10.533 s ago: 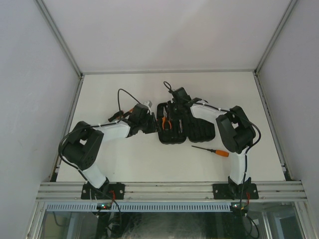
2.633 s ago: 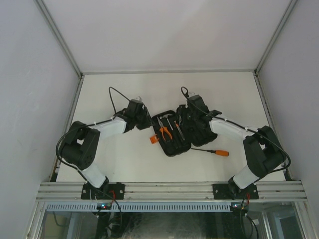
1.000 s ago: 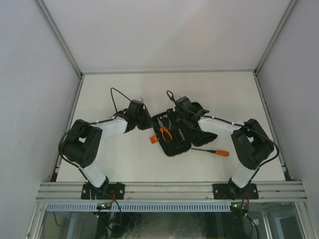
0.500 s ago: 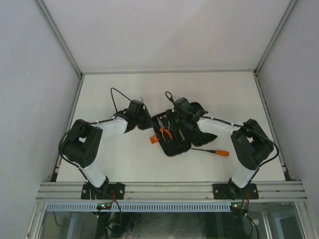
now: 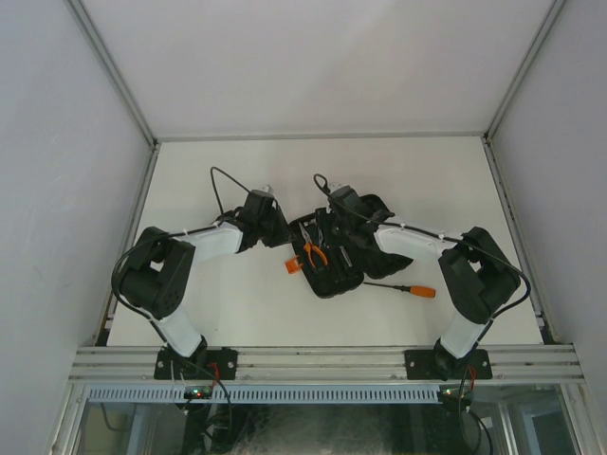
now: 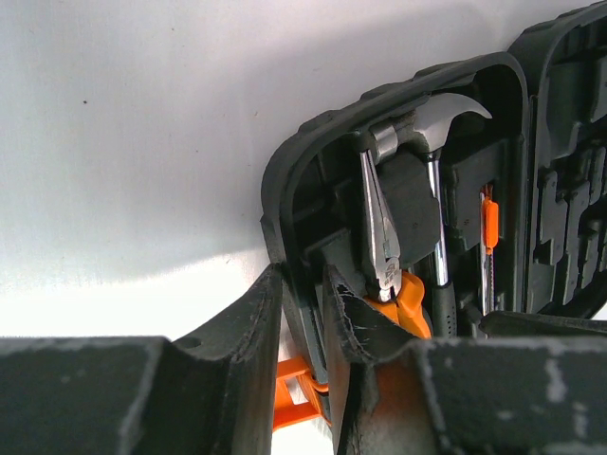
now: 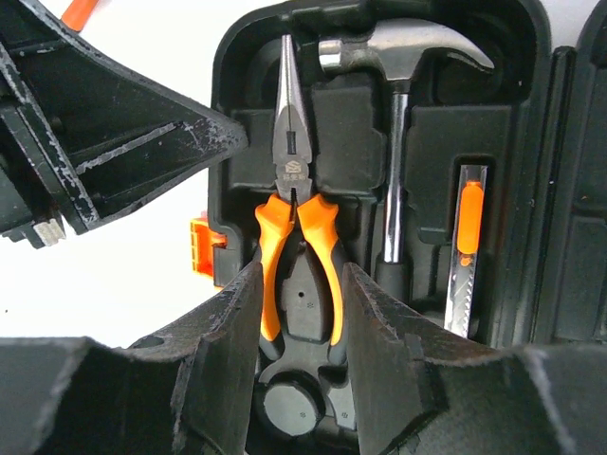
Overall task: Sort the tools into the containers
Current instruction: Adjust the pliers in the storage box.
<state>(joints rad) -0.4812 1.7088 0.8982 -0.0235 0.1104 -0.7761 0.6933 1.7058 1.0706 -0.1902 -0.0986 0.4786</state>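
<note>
The black tool case point(image 5: 334, 273) lies open mid-table, its orange latch point(image 5: 292, 266) on the left. Orange-handled pliers point(image 7: 294, 237), a steel-head hammer point(image 7: 398, 57) and an orange-slider knife point(image 7: 467, 237) sit in its moulded slots. My left gripper point(image 5: 283, 234) is shut on the case's left wall point(image 6: 285, 199), just above the latch point(image 6: 294, 398). My right gripper point(image 7: 301, 284) is open low over the pliers, one finger on each side of the handles; contact cannot be told. An orange-handled screwdriver point(image 5: 403, 287) lies on the table right of the case.
The case lid point(image 5: 375, 213) lies flat under the right arm. White walls and metal rails enclose the table point(image 5: 228, 303) on three sides. My left gripper's body shows at the upper left of the right wrist view point(image 7: 104, 142).
The right gripper has moved left from the lid side to over the pliers. The left gripper has kept its hold on the case wall. The case has turned and shifted; the screwdriver has stayed put.
</note>
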